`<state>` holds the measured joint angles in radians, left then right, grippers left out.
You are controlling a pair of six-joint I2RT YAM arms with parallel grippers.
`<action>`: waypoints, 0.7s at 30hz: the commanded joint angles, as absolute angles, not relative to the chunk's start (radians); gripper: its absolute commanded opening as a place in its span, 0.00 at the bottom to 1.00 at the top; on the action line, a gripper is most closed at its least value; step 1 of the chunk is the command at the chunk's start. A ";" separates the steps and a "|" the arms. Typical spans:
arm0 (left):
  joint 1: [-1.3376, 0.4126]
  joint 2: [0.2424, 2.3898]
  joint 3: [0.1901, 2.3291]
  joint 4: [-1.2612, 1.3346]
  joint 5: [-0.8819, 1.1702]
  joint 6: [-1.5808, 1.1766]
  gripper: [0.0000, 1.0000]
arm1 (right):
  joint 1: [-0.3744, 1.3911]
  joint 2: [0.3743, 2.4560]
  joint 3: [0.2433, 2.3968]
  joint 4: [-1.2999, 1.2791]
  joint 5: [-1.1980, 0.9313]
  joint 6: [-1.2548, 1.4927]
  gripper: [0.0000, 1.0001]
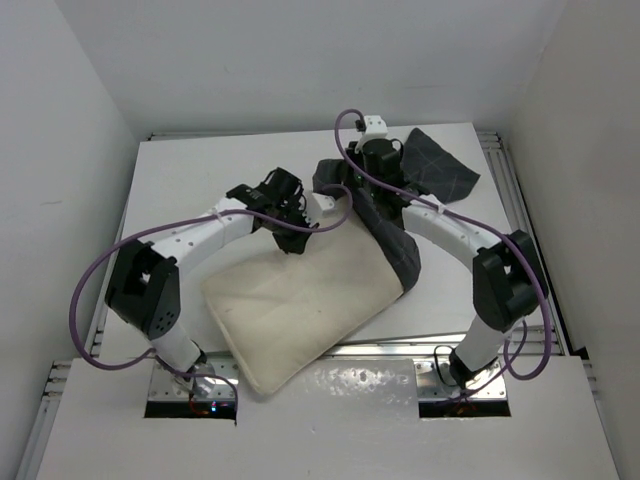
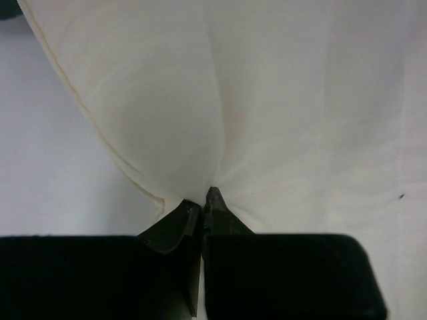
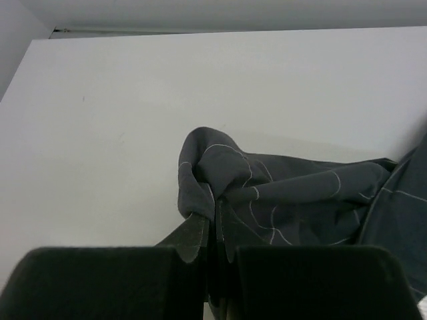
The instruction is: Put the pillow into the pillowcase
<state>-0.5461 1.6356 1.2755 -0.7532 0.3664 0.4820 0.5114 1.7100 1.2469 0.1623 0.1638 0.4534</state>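
The pillow lies slanted in the middle of the frame on the white bench. It is cream, soft and puffy. The dark grey pillowcase with thin light lines wraps its upper right end. My left claw pinches the pillow's edge. My right claw pinches a pillowcase fold.
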 commanded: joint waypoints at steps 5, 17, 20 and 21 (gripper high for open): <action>-0.661 1.566 1.344 -0.695 0.462 0.538 0.00 | 0.518 1.749 1.284 0.244 0.167 0.453 0.00; -0.661 1.563 1.401 -0.614 0.274 0.405 0.00 | 0.523 1.704 1.301 0.010 -0.158 0.396 0.03; -0.621 1.589 1.358 -0.543 0.195 0.315 0.00 | 0.525 1.658 1.252 -0.087 -0.227 0.379 0.39; -0.611 1.598 1.338 -0.531 0.174 0.296 0.00 | 0.526 1.646 1.243 -0.118 -0.222 0.371 0.54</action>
